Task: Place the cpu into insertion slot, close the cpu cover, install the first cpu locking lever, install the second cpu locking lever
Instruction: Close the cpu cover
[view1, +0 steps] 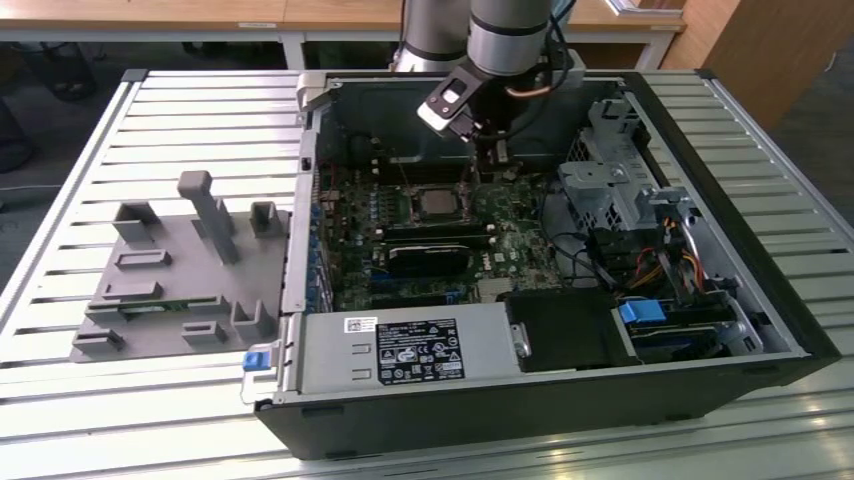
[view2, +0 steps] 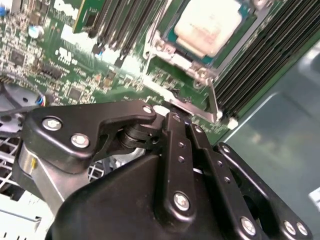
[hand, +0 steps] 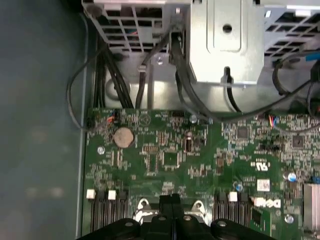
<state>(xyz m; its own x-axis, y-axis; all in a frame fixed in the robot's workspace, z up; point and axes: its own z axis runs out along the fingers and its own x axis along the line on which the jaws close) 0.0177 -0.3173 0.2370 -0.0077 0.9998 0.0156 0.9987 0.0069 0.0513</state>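
- Exterior view's left: the grey fixture (view1: 160, 270) on the bench (view1: 80, 150) is set well apart, so no hazard is expected.
- Mid-case, the cpu (view1: 437, 203) is seen lying in the insertion slot (view2: 161, 47); pins could be bent if it is pressed askew.
- Rightward, the gripper (view1: 493, 152) is closed on nothing visible, just beside a locking lever (view2: 213, 99); the lever could be missed and the board (hand: 170, 160) scraped.

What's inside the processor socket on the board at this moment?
A chip with a dull silver top sits in it, with a metal frame around its edges. Whatever lies beneath the chip is covered.
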